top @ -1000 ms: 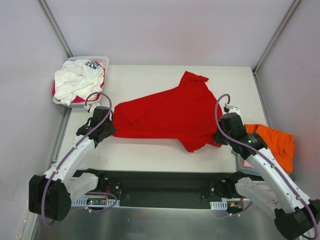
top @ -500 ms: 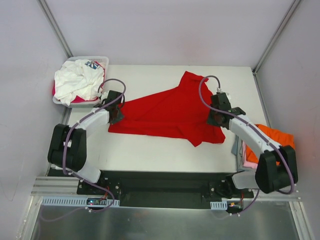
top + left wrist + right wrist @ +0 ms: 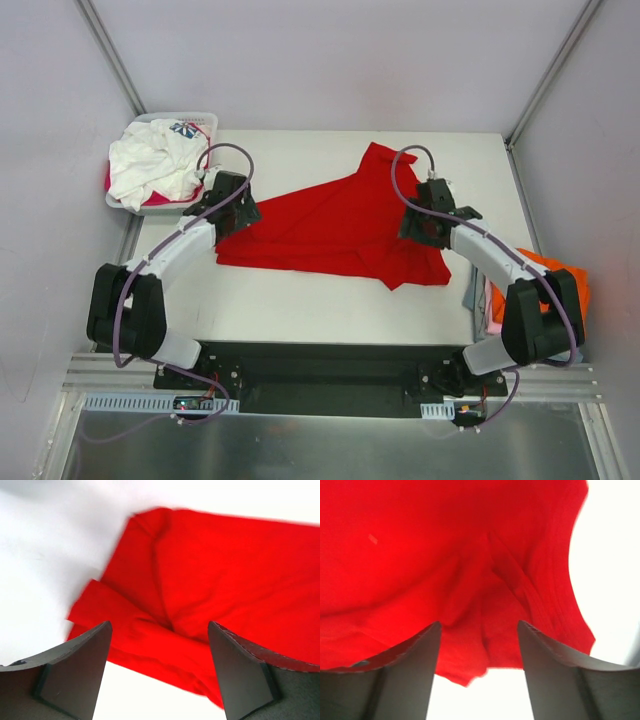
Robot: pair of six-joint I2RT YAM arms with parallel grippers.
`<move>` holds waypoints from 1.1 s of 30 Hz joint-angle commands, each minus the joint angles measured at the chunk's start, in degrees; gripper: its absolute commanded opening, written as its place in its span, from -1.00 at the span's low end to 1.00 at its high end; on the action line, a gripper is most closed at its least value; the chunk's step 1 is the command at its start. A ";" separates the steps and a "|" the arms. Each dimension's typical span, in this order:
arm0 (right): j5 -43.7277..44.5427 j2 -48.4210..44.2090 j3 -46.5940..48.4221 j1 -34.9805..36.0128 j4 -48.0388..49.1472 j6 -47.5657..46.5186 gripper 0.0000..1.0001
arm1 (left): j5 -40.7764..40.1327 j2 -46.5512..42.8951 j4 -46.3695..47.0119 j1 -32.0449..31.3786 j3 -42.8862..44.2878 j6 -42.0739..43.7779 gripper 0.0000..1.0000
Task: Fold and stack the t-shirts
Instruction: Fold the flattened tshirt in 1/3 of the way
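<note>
Folding looks like the step in hand. On the white desk (image 3: pixel 300 300) the plain bright red cloth t-shirt (image 3: pixel 340 225) lies spread in the middle, a bit crumpled, already folded over lengthwise. The left jaws and the right jaws hang open over its two ends, holding nothing. Next, I think, each must pinch an edge.

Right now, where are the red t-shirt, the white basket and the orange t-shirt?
red t-shirt (image 3: pixel 340 225): top view, middle of its body.
white basket (image 3: pixel 203 120): top view, far rim near its right corner.
orange t-shirt (image 3: pixel 572 282): top view, uncovered cloth at its far part.
</note>
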 commanded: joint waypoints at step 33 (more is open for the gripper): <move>2.90 8.72 -1.75 -1.71 7.87 5.33 -0.99 | 4.11 -5.12 2.57 -5.57 -11.07 0.44 0.11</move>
